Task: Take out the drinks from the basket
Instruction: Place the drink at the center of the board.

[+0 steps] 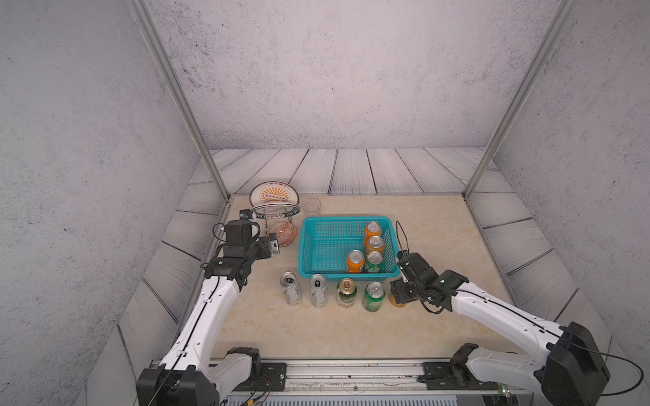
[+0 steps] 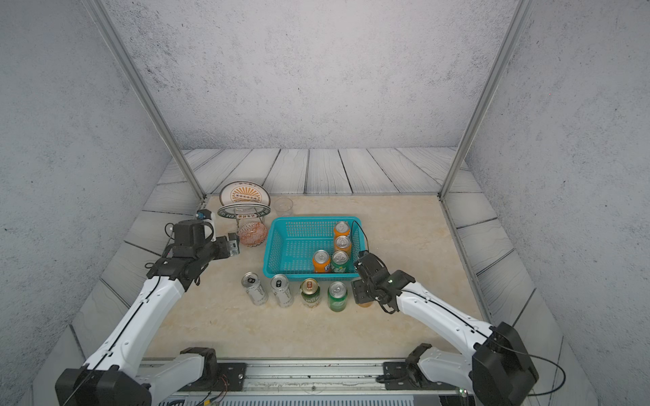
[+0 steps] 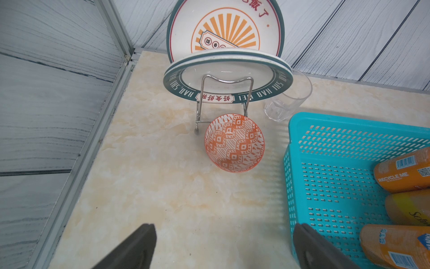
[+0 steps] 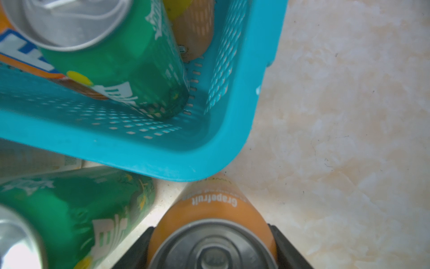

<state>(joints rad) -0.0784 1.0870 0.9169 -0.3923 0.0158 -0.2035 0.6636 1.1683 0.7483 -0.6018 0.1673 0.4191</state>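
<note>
Right hand (image 4: pixel 213 246) clamps orange can (image 4: pixel 211 207), upright, just outside basket (image 1: pixel 346 219) near-right corner. Four cans (image 1: pixel 373 262) upright in basket's right half, nearest right hand. Left hand (image 3: pixel 223 246) wide, empty, left of basket.

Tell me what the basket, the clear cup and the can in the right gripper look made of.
Basket: moulded plastic, matte teal, punched slots. Clear cup: glossy see-through plastic or glass, can't tell which. Orange can: likely aluminium, printed wall, bare silver lid.
</note>
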